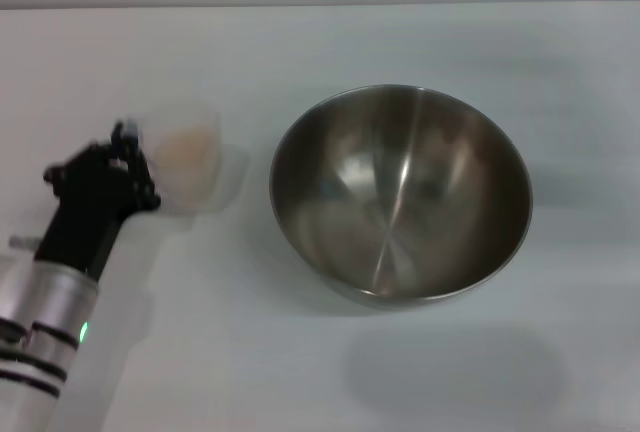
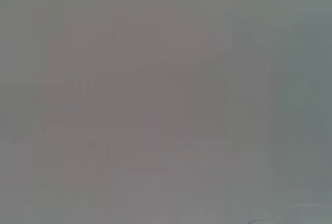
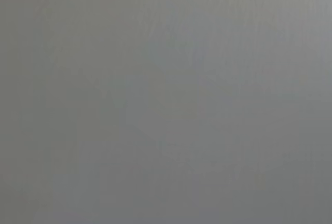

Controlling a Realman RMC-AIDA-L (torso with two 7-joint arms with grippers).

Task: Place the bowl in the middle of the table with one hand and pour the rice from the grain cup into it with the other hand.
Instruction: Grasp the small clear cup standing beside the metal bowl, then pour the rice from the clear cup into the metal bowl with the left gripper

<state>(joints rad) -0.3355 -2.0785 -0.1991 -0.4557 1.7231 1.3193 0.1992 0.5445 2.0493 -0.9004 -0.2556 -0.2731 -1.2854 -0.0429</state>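
The left gripper (image 1: pixel 128 157) is at the grain cup (image 1: pixel 190 157) of rice (image 1: pixel 186 147), jaws closed on it, just beside the bowl (image 1: pixel 400 197) on the table (image 1: pixel 330 42).

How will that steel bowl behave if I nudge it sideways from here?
The bowl looks thin, polished steel on a smooth white table, so it would probably slide easily. Its rounded underside and seemingly small base suggest it may rock or tilt if pushed high on the rim. It appears empty, so probably light for its width.
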